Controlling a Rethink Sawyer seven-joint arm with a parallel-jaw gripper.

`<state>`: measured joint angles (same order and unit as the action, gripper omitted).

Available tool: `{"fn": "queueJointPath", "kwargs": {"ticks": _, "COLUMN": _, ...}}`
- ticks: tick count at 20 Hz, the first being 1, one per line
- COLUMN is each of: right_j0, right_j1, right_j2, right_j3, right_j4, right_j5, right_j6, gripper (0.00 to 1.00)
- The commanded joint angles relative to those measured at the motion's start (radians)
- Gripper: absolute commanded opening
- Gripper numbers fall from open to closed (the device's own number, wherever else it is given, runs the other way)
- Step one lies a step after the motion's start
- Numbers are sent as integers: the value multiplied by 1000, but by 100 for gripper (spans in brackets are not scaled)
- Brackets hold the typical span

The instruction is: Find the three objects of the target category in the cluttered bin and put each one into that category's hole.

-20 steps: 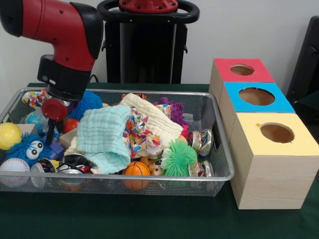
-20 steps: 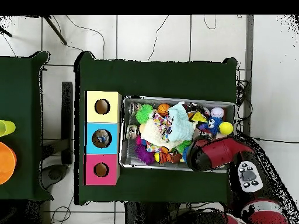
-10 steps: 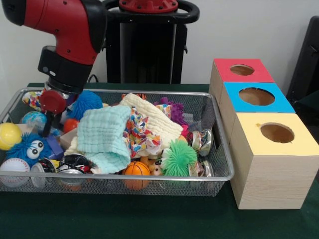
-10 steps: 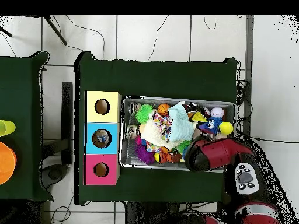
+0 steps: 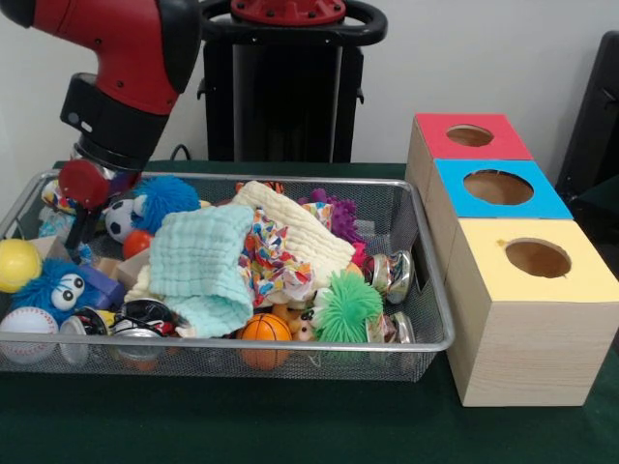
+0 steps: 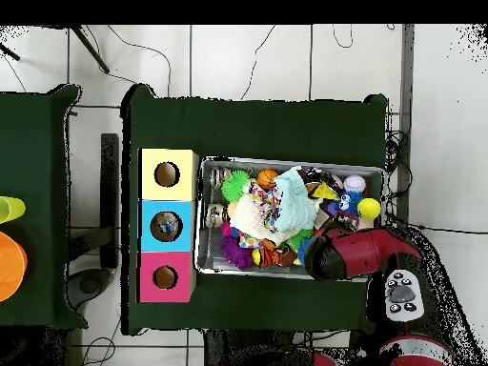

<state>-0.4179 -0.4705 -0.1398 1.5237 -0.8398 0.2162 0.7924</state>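
Poised at the bin's [image 5: 426, 343] far-left corner, gripper [image 5: 82, 188] grip state impossible to tell, 3 holed boxes [image 5: 498, 188] well right.

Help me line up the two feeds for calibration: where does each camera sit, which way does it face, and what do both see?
Front view: sits low across the table, faces the wire bin and the red, blue and yellow boxes; shows the red arm and black pedestal.
Overhead view: sits above, looks straight down on the green table; shows the arm at the bin's lower right.
Shared: bin, boxes, arm, yellow ball.
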Motion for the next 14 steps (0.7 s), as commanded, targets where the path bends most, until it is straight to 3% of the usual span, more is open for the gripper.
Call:
{"fn": "queueJointPath", "kwargs": {"ticks": 1, "right_j0": 6, "right_j1": 88, "right_j2": -38, "right_j3": -45, "right_j4": 61, "right_j5": -134, "right_j6": 331, "gripper": 0}}
{"fn": "queueJointPath", "kwargs": {"ticks": 11, "right_j0": -14, "right_j1": 83, "right_j2": -54, "right_j3": -23, "right_j4": 95, "right_j5": -169, "right_j6": 313, "gripper": 0}}
{"fn": "queueJointPath", "kwargs": {"ticks": 13, "right_j0": -48, "right_j1": 50, "right_j2": -11, "right_j3": 8, "right_j4": 100, "right_j5": -135, "right_j6": 278, "gripper": 0}}
{"fn": "queueJointPath", "kwargs": {"ticks": 14, "right_j0": -75, "right_j1": -21, "right_j2": 24, "right_j3": 68, "right_j4": 113, "right_j5": -83, "right_j6": 247, "gripper": 0}}
